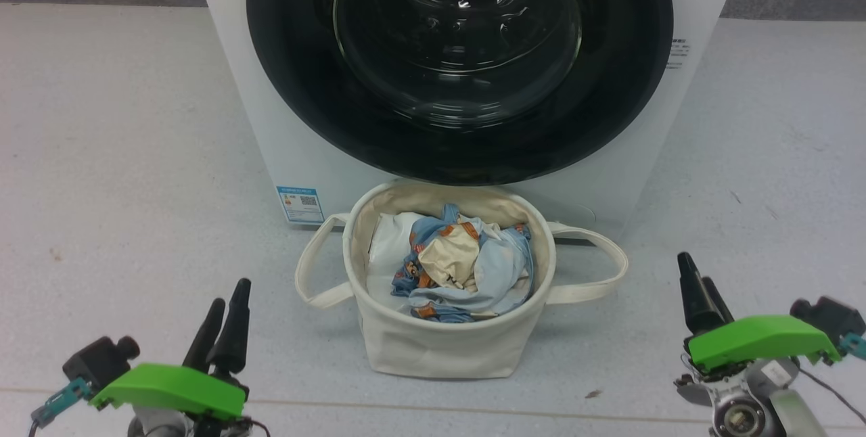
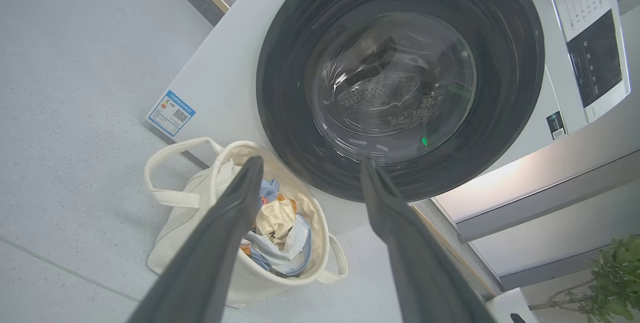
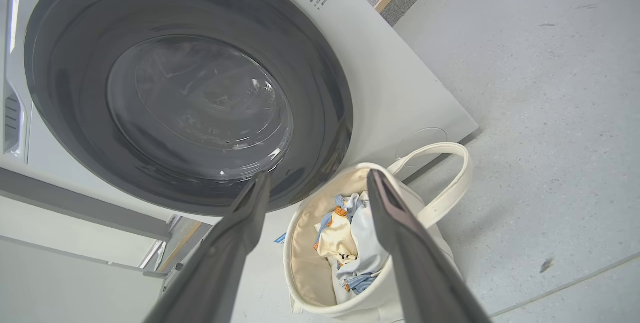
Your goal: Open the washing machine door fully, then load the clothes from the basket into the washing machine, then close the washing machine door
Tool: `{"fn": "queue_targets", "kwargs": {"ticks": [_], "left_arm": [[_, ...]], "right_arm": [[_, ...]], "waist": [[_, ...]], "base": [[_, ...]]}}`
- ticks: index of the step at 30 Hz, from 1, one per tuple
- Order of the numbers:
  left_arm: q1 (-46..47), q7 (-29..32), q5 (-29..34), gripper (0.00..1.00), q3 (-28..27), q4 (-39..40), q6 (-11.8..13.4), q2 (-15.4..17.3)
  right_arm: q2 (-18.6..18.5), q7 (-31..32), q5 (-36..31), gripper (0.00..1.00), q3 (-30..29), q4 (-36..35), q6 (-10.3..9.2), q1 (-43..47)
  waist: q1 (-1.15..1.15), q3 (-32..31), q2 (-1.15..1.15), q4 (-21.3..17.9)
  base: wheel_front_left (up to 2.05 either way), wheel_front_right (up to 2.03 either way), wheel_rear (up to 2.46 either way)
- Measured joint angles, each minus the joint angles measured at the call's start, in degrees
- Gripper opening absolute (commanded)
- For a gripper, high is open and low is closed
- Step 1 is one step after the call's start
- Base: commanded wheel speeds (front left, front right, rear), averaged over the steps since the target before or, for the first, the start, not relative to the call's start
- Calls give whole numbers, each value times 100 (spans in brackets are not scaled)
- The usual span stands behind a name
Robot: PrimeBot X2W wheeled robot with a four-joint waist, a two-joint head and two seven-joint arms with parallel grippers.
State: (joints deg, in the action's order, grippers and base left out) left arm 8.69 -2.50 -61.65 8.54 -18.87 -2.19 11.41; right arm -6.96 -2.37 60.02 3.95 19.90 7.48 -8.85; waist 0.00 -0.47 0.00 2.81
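The washing machine door (image 1: 460, 146) is seen closed, the clothes (image 1: 460, 261) are heaped in the basket (image 1: 433, 349) set on the floor (image 1: 101, 153) just before the washing machine (image 1: 230, 85), and the left end effector (image 1: 230, 292) and right end effector (image 1: 695, 269) are held spread, gripping nothing.

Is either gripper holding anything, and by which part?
Nothing is held. The left gripper and right gripper are both open and empty, short of the basket.

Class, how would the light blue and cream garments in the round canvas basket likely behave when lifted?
Probably floppy: the crumpled light blue and cream cloth garments lie in soft folds. Likely light, being thin pieces. They look tangled, so lifting one may drag others from the round cream canvas basket.
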Motion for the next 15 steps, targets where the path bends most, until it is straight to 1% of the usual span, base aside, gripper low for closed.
{"fn": "queue_targets", "kwargs": {"ticks": [4, 9, 15], "left_arm": [[108, -77, 301, 100, 49, -3, 16, 42], [123, -153, 670, 100, 175, -3, 20, 107], [213, -255, 1068, 100, 199, -7, 26, 172]], "right_arm": [[-54, -85, -331, 100, 102, -3, 0, -129], [-64, -165, -623, 100, 222, -5, 0, -155], [-113, -260, -959, 100, 336, -4, 0, -183]], "waist": [[0, -29, 0, 26], [0, -59, 0, 44], [0, -74, 0, 71]], "base": [[0, 0, 0], [0, 0, 0], [0, 0, 0]]}}
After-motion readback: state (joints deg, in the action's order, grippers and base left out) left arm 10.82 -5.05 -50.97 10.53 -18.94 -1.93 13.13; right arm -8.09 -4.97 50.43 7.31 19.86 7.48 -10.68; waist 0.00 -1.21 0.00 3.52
